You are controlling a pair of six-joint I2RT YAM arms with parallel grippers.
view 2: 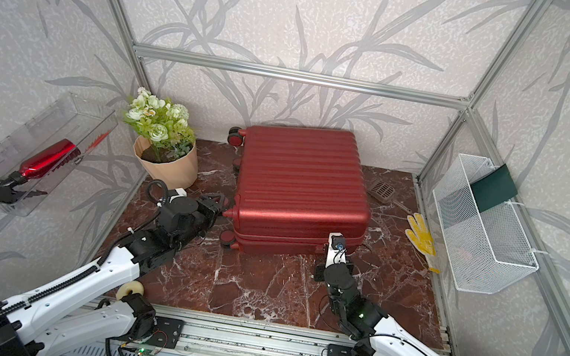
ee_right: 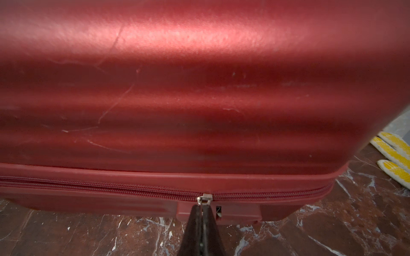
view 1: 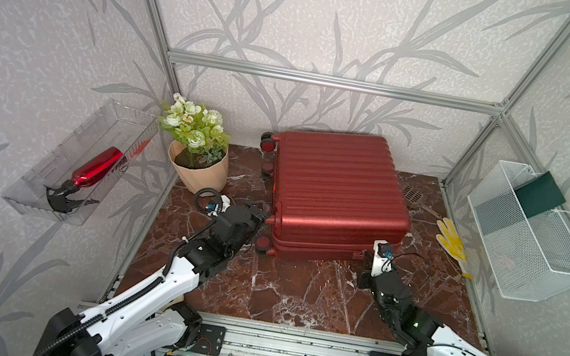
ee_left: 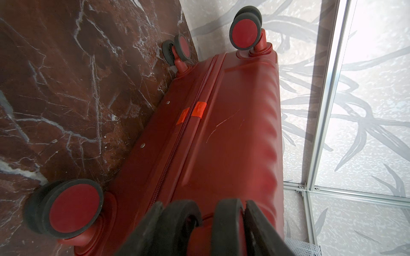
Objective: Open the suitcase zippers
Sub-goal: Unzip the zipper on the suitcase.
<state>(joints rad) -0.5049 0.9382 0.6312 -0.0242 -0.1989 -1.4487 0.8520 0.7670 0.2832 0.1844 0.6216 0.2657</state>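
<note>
The dark red ribbed suitcase [view 1: 337,184] [view 2: 303,178] lies flat on the marble top, wheels pointing left. Its zippers run along the seam [ee_right: 111,187] [ee_left: 177,141] and are shut in the left wrist view, but open left of the slider in the right wrist view. My right gripper [ee_right: 203,208] is at the front side near the right corner. It is shut on the pull tab hanging from the silver slider [ee_right: 204,198]. My left gripper [ee_left: 205,206] [view 1: 261,213] is at the near-left corner. Its fingers [ee_left: 153,221] press on either side of the upper double wheel [ee_left: 228,221].
A flower pot [view 1: 199,168] stands left of the suitcase. A clear wall bin [view 1: 37,200] holds a red spray bottle [view 1: 97,167]. At the right are a brown scoop [view 1: 413,196], a yellow glove [view 1: 451,240] and a white wire basket [view 1: 528,235]. Aluminium frame posts border the table.
</note>
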